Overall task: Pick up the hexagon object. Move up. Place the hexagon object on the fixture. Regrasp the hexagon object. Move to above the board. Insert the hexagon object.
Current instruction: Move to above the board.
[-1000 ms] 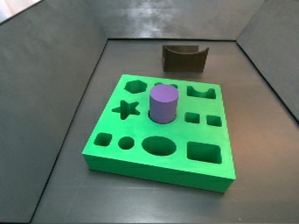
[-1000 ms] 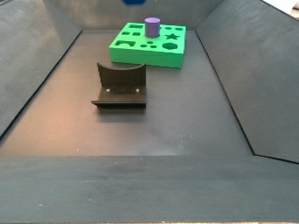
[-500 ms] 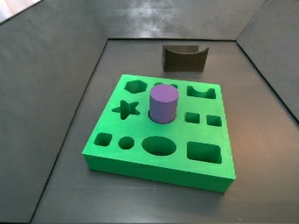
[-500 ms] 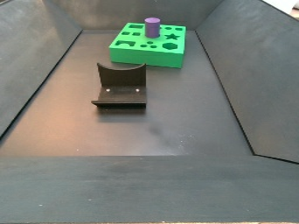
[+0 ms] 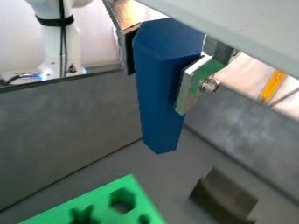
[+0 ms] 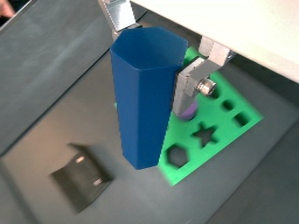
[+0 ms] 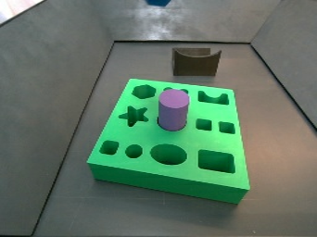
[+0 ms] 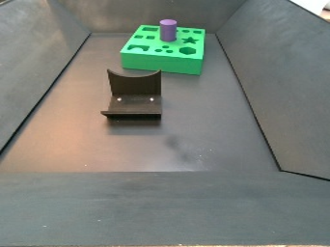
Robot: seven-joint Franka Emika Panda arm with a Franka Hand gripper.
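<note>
Dark grey floor [image 8: 194, 135] here, sloping matte grey walls [image 8: 37, 92] boxing it in, soft light sheening off it.

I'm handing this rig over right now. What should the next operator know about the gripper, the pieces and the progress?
Gripper: high above the floor, shut on the hexagon object, which hangs upright between the silver fingers; a side view shows only its blue tip at the top edge.
Fixture: on the floor, apart from the board, notch empty.
Board: purple cylinder standing in it; hexagon hole free.
Done: pick-up, lift, placing on the fixture and regrasp.
Left: move above the board, insert.
</note>
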